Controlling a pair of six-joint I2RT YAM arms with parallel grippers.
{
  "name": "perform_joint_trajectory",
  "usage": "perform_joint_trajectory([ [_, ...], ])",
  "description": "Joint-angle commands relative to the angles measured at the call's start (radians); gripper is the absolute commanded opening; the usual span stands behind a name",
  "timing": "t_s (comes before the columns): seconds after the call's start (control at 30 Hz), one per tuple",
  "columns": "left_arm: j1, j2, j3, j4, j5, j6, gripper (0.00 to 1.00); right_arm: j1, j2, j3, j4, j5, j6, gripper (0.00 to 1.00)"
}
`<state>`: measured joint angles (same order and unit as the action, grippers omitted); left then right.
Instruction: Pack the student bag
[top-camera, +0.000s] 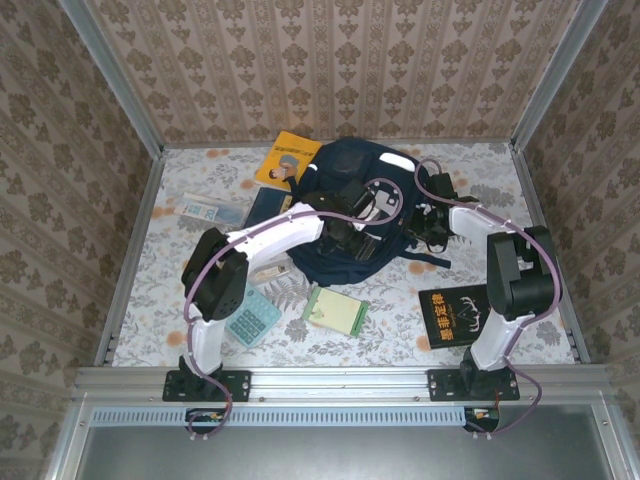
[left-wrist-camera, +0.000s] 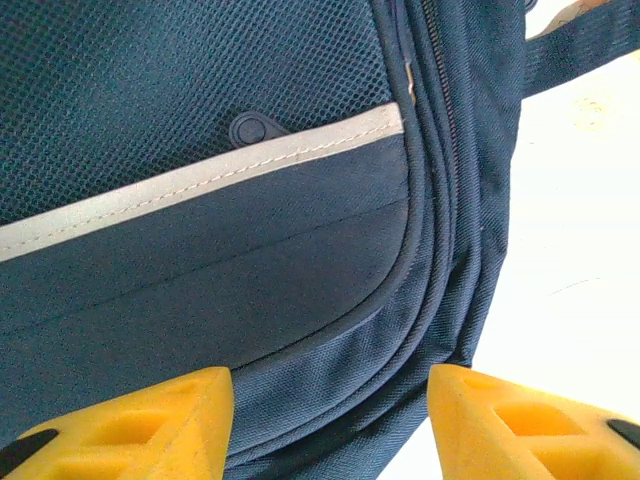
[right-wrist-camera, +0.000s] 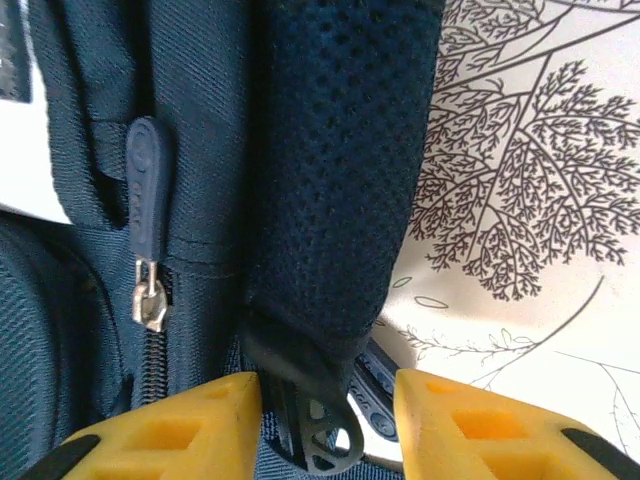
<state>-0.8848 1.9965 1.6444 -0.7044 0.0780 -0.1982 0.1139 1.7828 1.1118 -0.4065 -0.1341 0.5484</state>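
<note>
As the top camera looks down, the student bag (top-camera: 340, 165) lies at the far middle of the desk (top-camera: 400, 325). From the left wrist, the left fingers (left-wrist-camera: 150, 420) stand apart over its front pocket (left-wrist-camera: 200, 290). From the right wrist, the right fingers (right-wrist-camera: 190, 425) flank its mesh strap (right-wrist-camera: 340, 150); whether they pinch it, I cannot tell.
</note>
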Motion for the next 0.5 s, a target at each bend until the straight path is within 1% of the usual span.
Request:
perform_joint_trajectory([
  [0.0,0.0,0.004,0.025,-0.029,-0.017,0.031,0.54,0.0,0.021,0.028,-0.007,-0.034,0.01,0.26],
  [0.07,-0.003,0.002,0.021,-0.026,-0.017,0.031,0.54,0.001,0.0,0.024,-0.003,-0.041,0.017,0.03],
  [0.1,-0.003,0.0,0.019,-0.026,-0.017,0.031,0.55,0.003,-0.014,0.025,-0.005,-0.043,0.02,0.0],
  [0.33,-0.006,-0.008,0.017,-0.023,-0.026,0.037,0.55,0.019,-0.15,0.087,-0.026,-0.097,0.051,0.0],
  [0.47,-0.006,-0.003,0.029,-0.023,-0.019,0.041,0.55,0.026,-0.166,0.144,-0.037,-0.135,0.077,0.0],
])
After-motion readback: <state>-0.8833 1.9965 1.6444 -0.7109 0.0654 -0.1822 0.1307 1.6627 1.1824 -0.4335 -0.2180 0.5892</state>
